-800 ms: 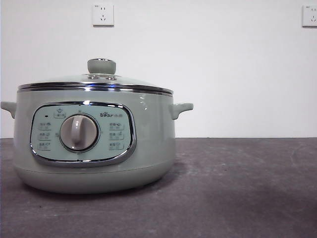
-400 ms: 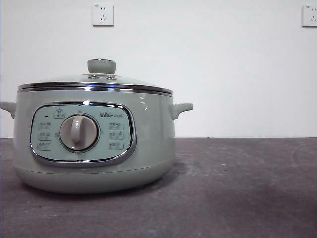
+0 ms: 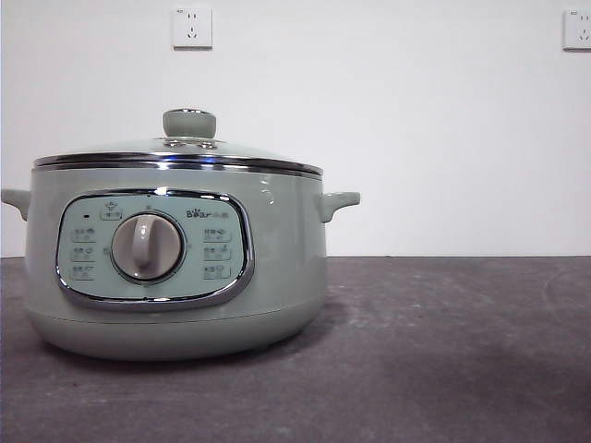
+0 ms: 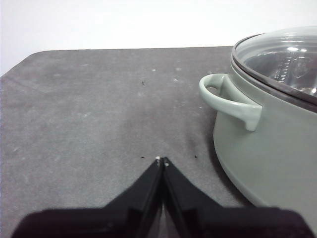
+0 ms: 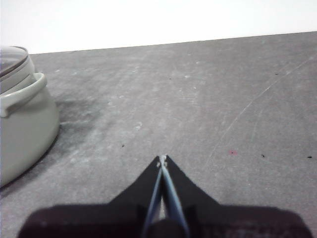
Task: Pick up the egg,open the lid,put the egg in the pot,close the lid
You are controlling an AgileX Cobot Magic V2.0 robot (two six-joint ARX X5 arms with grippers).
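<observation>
Both tools, left (image 4: 161, 159) and right (image 5: 162, 158), closed beside lidded pot (image 3: 175, 268).

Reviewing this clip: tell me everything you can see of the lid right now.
The lid is a round, shallow dome of clear glass with a chrome rim, a pale green knob on top and two small chrome vent fittings beside the knob. It sits level and closed on the pot, its rim resting all round on the pot's top edge. The left wrist view shows reflections on the glass and the pot's inner wall through it. Nothing else touches it; neither hand is near it.
</observation>
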